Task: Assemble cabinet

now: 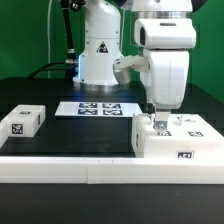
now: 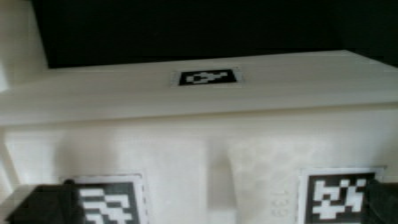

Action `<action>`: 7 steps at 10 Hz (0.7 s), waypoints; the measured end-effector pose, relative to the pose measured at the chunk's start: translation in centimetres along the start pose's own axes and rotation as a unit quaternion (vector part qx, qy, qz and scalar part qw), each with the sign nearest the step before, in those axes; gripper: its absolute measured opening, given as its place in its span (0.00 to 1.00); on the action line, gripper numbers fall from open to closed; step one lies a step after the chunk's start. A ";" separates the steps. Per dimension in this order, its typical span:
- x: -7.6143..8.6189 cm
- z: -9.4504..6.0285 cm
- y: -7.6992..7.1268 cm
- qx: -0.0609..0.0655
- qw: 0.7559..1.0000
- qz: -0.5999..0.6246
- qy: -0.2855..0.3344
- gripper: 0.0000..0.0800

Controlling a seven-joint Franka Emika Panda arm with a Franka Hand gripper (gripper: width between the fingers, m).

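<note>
On the exterior view's left I see a small white box (image 1: 22, 120) with a tag, sitting near the front of the black tabletop (image 1: 70, 135). In the middle, farther back, lies the marker board (image 1: 98, 107). The cabinet (image 1: 180, 138) sits on the exterior view's right, near the front edge, with tags on top. The arm (image 1: 165, 60) hangs over its left end, jaws down at the top face; they are open. My wrist view shows blurred white cabinet faces and three tags.
</note>
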State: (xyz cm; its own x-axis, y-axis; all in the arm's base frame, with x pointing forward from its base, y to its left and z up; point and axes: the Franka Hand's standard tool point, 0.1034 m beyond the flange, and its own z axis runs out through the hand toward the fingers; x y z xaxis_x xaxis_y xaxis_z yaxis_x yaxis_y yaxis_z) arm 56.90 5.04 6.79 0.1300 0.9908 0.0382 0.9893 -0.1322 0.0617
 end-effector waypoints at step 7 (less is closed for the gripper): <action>0.6 -1.1 -3.4 -0.021 0.988 0.150 0.008 1.00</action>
State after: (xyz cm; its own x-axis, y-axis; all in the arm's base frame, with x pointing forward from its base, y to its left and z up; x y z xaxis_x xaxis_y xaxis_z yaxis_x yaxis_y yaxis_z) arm 53.53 6.11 7.73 0.4164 0.9060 0.0762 0.9024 -0.4221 0.0869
